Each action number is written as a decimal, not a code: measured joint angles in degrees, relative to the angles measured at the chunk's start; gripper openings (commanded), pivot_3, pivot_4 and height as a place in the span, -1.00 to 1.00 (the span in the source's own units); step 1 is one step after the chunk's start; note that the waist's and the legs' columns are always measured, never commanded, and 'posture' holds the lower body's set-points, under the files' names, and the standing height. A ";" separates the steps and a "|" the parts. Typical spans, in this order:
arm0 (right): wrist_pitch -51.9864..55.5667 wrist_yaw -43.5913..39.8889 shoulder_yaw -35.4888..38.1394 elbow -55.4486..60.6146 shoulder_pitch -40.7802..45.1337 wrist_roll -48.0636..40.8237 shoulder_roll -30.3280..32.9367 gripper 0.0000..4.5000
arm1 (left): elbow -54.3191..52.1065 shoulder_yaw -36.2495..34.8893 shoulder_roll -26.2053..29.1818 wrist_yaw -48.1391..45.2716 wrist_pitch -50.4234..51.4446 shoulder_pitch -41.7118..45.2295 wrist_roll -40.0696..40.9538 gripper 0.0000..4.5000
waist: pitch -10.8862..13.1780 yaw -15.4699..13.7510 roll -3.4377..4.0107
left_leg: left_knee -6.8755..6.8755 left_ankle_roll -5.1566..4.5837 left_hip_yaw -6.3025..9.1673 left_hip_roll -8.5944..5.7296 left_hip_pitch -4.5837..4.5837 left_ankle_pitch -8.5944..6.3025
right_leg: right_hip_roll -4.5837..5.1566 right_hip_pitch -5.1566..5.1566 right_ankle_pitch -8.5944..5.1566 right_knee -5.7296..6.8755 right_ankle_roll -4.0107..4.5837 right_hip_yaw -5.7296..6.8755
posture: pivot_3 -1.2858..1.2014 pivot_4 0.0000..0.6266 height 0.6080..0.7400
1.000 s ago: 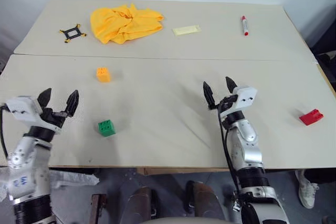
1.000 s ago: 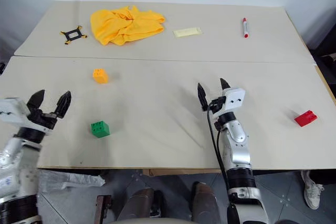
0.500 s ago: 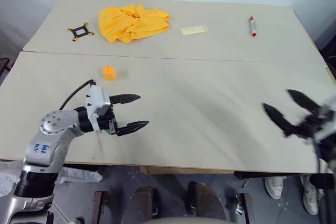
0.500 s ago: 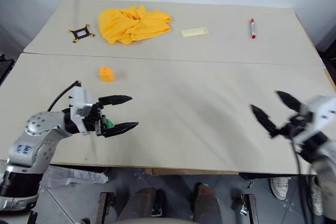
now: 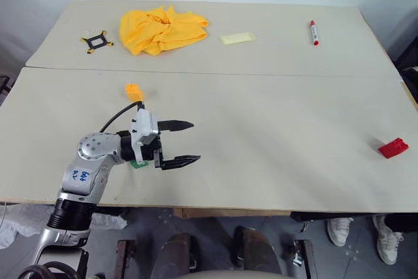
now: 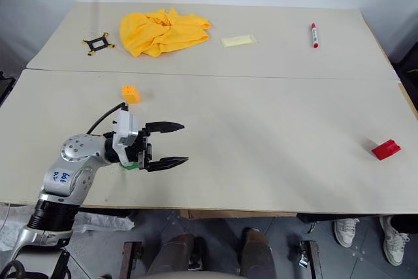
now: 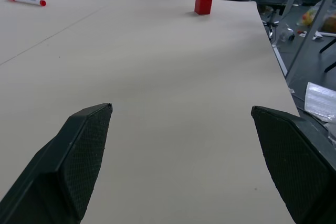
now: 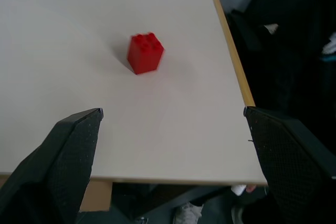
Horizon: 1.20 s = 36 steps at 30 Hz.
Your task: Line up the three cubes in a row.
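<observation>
orange-yellow cube (image 5: 133,91): stands on the table (image 5: 274,129), just beyond the left gripper on the far side; free, nothing touching it.
green cube (image 6: 132,164): sits right beside the left gripper, tucked under its wrist block so only an edge shows; the fingertips point past it, away from it, so it is not between the jaws.
left gripper (image 5: 187,142): lies level over the table with its jaws spread wide and nothing in them, aimed to the robot's right; a wide stance suits an approach, but I judge it must turn back to take the green cube.
red cube (image 5: 393,147): well apart from the left gripper, near the table's right edge, so the row is not yet formed.
right gripper (image 8: 173,145): jaws wide, holding nothing, aimed at the red cube, which lies ahead between the fingers' lines; likely lining up for a grasp.
</observation>
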<state>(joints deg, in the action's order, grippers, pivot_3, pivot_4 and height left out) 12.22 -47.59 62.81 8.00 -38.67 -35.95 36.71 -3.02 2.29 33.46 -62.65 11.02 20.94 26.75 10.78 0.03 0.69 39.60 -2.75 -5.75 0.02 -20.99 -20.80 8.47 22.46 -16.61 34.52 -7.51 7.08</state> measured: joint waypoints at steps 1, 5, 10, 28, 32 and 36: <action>0.95 -0.29 -0.49 -0.66 1.29 0.07 2.69 1.00 | 0.13 0.01 -0.34 0.00 0.06 0.09 0.00 1.00 | -0.01 0.16 0.02 | 0.00 0.00 -0.06 0.00 0.03 0.00 | 0.00 0.00 0.00 0.01 0.00 -0.05 | 0.03 -0.52 1.00; 3.17 -3.03 -4.45 -7.79 7.43 2.04 14.36 1.00 | 0.55 0.04 -1.16 0.00 0.20 0.30 -0.07 1.00 | -0.01 0.13 0.01 | 0.03 -0.08 -0.12 -0.07 0.03 0.02 | 0.06 0.00 0.03 0.02 -0.04 -0.10 | 0.03 -0.52 1.00; 4.00 -9.10 -17.21 -25.18 23.21 7.07 29.08 1.00 | 0.46 0.56 -1.67 -0.02 0.17 0.68 -0.36 1.00 | 0.02 -0.20 -0.03 | 0.08 -0.14 0.02 -0.07 -0.11 0.04 | 0.06 0.02 0.04 -0.03 -0.06 0.09 | 0.03 -0.52 1.00; -6.25 -20.99 -55.02 -68.23 71.02 30.03 30.75 0.62 | -5.81 -2.12 -0.42 4.19 2.15 -3.92 -1.05 1.00 | 0.02 0.02 0.09 | 0.33 -0.16 0.25 -0.08 -0.33 0.06 | 0.09 -0.06 0.06 -0.06 -0.11 0.38 | 0.03 -0.52 1.00; -7.84 -20.61 -56.76 -71.60 73.78 32.38 29.95 -0.03 | -6.11 -2.28 -0.09 4.43 2.22 -4.03 -1.05 1.00 | 0.03 0.03 0.13 | 0.33 -0.15 0.24 -0.10 -0.33 0.06 | 0.09 -0.06 0.06 -0.06 -0.11 0.38 | 0.03 -0.52 1.00; -9.76 -20.24 -56.85 -73.69 75.72 33.30 29.80 -0.34 | -6.08 -2.38 0.37 4.46 2.17 -3.99 -1.07 1.00 | 0.03 0.10 0.14 | 0.33 -0.14 0.25 -0.08 -0.33 0.06 | 0.09 -0.06 0.06 -0.05 -0.11 0.38 | 0.03 -0.52 1.00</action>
<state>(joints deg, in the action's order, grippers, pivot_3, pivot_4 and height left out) 2.46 -67.83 5.96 -65.68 37.05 -2.64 66.51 -9.10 -0.09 33.83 -58.18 13.19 16.94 25.68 10.81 0.13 0.83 39.93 -2.89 -5.50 -0.06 -21.31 -20.74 8.56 22.40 -16.55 34.47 -7.61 7.46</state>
